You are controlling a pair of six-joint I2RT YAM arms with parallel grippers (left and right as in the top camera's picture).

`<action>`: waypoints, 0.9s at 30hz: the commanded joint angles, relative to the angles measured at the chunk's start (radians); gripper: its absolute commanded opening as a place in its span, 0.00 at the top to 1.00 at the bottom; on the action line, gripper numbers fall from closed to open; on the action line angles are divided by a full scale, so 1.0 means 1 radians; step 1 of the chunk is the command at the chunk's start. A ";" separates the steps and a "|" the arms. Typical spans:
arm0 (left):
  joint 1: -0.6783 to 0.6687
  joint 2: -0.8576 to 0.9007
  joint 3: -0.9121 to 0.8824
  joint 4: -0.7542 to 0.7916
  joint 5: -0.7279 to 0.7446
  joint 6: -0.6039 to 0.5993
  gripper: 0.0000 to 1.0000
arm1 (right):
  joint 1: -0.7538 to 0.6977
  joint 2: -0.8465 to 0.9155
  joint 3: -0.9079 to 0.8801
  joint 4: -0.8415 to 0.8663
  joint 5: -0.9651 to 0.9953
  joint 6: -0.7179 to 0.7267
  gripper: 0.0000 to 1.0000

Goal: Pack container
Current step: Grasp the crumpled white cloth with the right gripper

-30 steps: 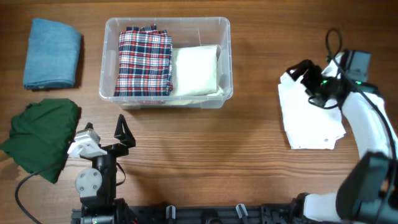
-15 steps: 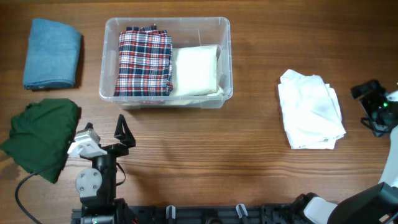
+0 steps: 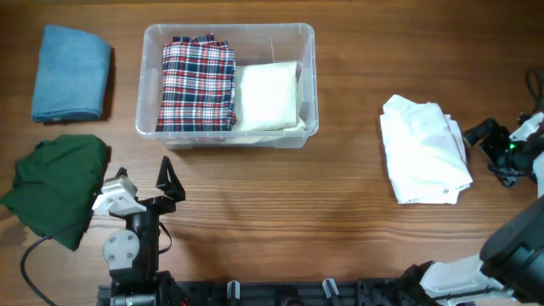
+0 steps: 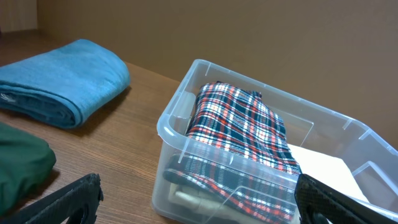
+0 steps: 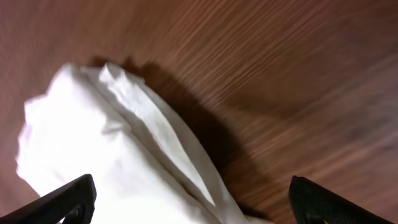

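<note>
While right pincer [image 3: 491,153] gapes beside white cloth [image 3: 423,161], container [image 3: 229,29] holds plaid cloth [image 3: 199,83]

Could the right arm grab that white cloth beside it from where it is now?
Probably yes: the right tool sits open right beside the white cloth, and nothing lies between them or on top of it.

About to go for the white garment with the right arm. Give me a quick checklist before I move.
1. Right gripper jaws open: ok, spread wide in the wrist view.
2. White garment free to grab: ok, lying alone, nothing on it.
3. Jaws lined up over it: not ok, they sit at its right edge.
4. Room in container: cannot tell; plaid shirt and cream cloth cover the floor.
5. Left gripper off the path: ok, open, beside the green cloth.
</note>
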 commanded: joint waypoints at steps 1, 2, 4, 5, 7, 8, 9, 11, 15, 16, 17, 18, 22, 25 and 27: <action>-0.004 -0.003 -0.006 0.003 -0.010 0.016 0.00 | 0.003 0.070 0.007 -0.018 -0.110 -0.108 0.00; -0.004 -0.003 -0.006 0.003 -0.010 0.016 0.00 | 0.003 0.083 0.007 -0.026 -0.116 -0.113 0.00; -0.004 -0.003 -0.006 0.003 -0.010 0.016 0.00 | 0.003 0.100 0.007 -0.042 -0.123 -0.132 0.00; -0.004 -0.003 -0.006 0.003 -0.010 0.016 0.00 | 0.002 0.104 0.007 -0.048 -0.125 -0.132 0.00; -0.004 -0.003 -0.006 0.003 -0.010 0.016 0.00 | 0.002 0.110 0.007 -0.056 -0.132 -0.142 0.00; -0.004 -0.003 -0.006 0.003 -0.010 0.016 0.00 | 0.003 0.115 0.007 -0.063 -0.132 -0.149 0.00; -0.004 -0.003 -0.006 0.003 -0.010 0.016 0.00 | 0.003 0.119 0.007 -0.068 -0.132 -0.150 0.00; -0.004 -0.003 -0.006 0.003 -0.010 0.016 0.00 | 0.003 0.134 0.007 -0.082 -0.132 -0.153 0.00; -0.004 -0.003 -0.006 0.003 -0.010 0.016 0.00 | 0.011 0.167 0.006 -0.097 -0.212 -0.151 0.00; -0.004 -0.003 -0.006 0.003 -0.010 0.016 0.00 | 0.016 0.172 0.006 -0.101 -0.229 -0.148 0.00; -0.004 -0.003 -0.006 0.003 -0.010 0.016 0.00 | 0.026 0.176 0.006 -0.105 -0.237 -0.144 0.00; -0.004 -0.003 -0.006 0.003 -0.010 0.016 0.00 | 0.036 0.177 0.006 -0.108 -0.237 -0.144 0.00; -0.004 -0.003 -0.006 0.003 -0.010 0.016 0.00 | 0.076 0.177 0.006 -0.111 -0.236 -0.145 0.00; -0.004 -0.003 -0.006 0.003 -0.010 0.016 0.00 | 0.121 0.177 0.005 -0.114 -0.237 -0.145 0.00; -0.004 -0.003 -0.006 0.003 -0.010 0.016 0.00 | 0.154 0.177 0.005 -0.108 -0.235 -0.145 0.00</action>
